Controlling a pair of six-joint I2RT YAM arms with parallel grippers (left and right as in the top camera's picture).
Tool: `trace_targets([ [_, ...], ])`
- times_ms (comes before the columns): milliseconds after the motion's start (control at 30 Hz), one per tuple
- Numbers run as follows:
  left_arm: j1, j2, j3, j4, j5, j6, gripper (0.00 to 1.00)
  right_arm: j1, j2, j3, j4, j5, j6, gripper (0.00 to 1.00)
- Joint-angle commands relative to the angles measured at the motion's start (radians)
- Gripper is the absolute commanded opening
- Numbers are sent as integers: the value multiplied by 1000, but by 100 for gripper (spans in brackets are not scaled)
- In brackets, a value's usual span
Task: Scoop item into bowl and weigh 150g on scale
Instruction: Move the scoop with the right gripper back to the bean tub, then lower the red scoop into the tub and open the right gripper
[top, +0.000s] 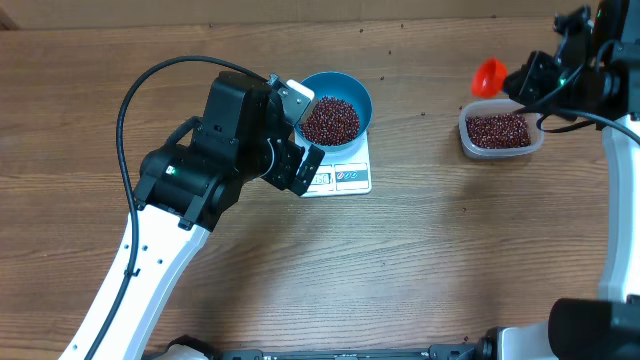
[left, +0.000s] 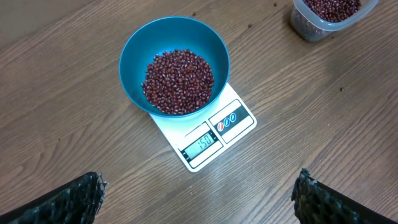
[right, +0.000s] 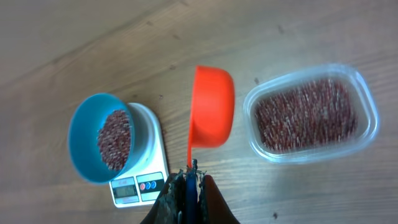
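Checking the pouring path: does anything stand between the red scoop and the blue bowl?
Nothing visible: only bare wooden table between the bright red plastic scoop, held by the right gripper, and the round blue bowl. The left gripper, jaws open, hangs at the bowl's left rim.

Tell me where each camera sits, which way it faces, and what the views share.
Overhead: above the table, looking straight down; both arms show, left gripper by the bowl, right gripper by the container.
Left wrist: above the scale, looking down; its open fingers at the bottom corners.
Right wrist: looking down along the held scoop; its shut fingers at bottom.
All share bowl, scale, container.
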Motion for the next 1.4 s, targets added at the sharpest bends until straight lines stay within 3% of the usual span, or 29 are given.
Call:
trace_targets([
  [0, 4, 6, 7, -2, 8, -10, 100, -50, 21, -109, 51, -5, 155, 4],
  [333, 4, 6, 7, -2, 8, -10, 99, -149, 21, -312, 224, -9, 349, 4],
  [600, 4, 6, 7, -2, 8, -10, 100, -149, 21, -404, 362, -11, 383, 6],
  [1000, 4, 6, 7, -2, 8, -10, 99, -149, 21, -404, 291, 11, 369, 38],
  [1100, 4, 6, 7, -2, 8, -10, 100, -149, 21, -404, 266, 10, 342, 63],
  [1200, 4, 6, 7, -2, 8, -10, 100, -149, 21, -404, 244, 11, 313, 100],
  [1367, 4, 6, 7, -2, 8, -10, 99, -149, 21, -392, 204, 11, 281, 100],
])
